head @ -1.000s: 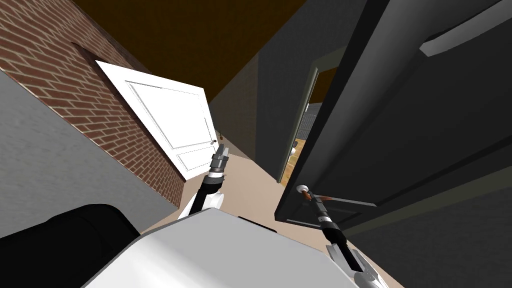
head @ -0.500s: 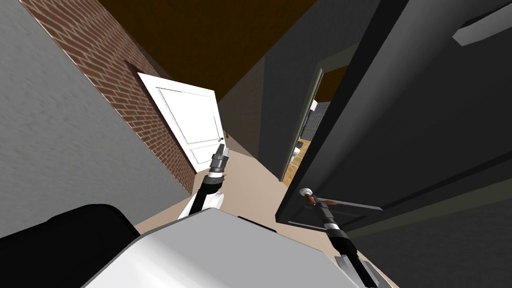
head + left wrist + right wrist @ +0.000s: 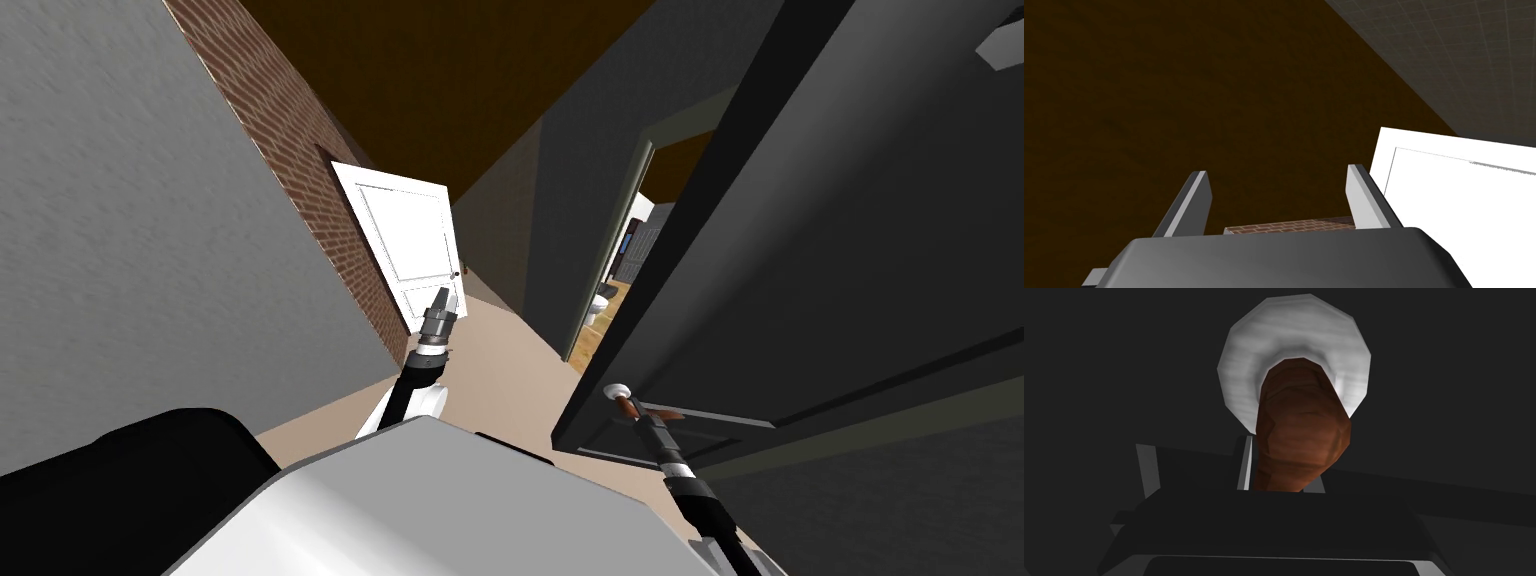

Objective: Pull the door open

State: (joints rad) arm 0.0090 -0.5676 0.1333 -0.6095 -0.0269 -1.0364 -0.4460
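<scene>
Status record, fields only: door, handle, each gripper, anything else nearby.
door: dark door, partly open; the gap past its edge shows a room beyond
handle: brown handle on a white round plate
right gripper: fingers shut on the brown handle
left gripper: fingers open, holding nothing, held forward
nearby: white door in the brick wall, on the left

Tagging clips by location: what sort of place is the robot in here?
Probably a house corridor: a narrow tan floor runs between a brick wall with a white panelled door and a dark door, with an open doorway onto a wood-floored room beyond.
</scene>
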